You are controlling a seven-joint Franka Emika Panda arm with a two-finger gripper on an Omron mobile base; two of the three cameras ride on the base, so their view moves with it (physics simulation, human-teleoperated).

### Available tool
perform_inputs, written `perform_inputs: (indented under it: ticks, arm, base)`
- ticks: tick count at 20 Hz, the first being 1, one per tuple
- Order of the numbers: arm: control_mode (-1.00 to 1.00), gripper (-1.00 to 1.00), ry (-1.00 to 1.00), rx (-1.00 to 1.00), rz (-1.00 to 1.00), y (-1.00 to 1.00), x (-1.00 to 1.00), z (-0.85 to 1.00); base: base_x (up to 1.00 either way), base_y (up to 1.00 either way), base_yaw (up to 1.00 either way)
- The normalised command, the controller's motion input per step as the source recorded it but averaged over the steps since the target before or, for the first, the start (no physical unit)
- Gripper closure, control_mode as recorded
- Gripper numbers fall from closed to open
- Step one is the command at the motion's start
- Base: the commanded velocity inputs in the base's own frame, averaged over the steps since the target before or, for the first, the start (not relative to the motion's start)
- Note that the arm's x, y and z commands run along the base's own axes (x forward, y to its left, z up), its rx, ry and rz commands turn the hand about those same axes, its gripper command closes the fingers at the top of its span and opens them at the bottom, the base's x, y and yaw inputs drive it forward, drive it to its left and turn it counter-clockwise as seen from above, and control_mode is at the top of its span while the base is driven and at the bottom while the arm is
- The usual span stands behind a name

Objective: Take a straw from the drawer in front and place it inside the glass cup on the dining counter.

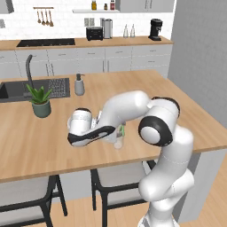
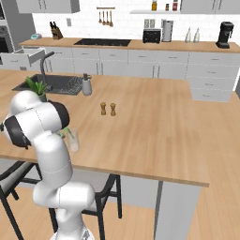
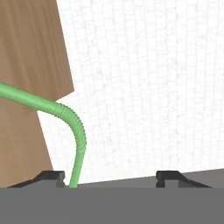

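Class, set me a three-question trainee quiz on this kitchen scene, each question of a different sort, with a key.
1. True or false: the thin bright green bent straw lies beside one fingertip of the two-finger gripper, whose jaws stand apart.
2. Where does the small clear glass cup stand? A) on the long light-brown wooden dining counter B) in the dark sink C) on a chair
3. Fill in: in the right base view, two small brown ______ stand mid-counter.

Key: 1 true; 2 A; 3 shakers
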Motion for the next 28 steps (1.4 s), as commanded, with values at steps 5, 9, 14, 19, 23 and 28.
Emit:
perform_inputs:
  ticks: [5,9,14,19,23,28]
  arm:
    - [-1.0,-1.0,0.0,0.04,0.0,0.0,0.25,0.0]
    - [-1.0,-1.0,0.0,0.11,0.0,0.0,0.39,0.0]
    - [-1.0,-1.0,0.01,0.14,0.0,0.0,0.16,0.0]
    - [-1.0,-1.0,0.03,0.18,0.0,0.0,0.0,-0.06]
    - [-1.0,-1.0,0.01,0.2,0.0,0.0,0.0,-0.15]
    - [-1.0,-1.0,0.0,0.25,0.0,0.0,0.0,-0.24]
  base:
    - [0.0,0.0,0.0]
    - [0.0,0.0,0.0]
    - [0.0,0.0,0.0]
    - [0.0,0.0,0.0]
    - [0.0,0.0,0.0]
    - [0.0,0.0,0.0]
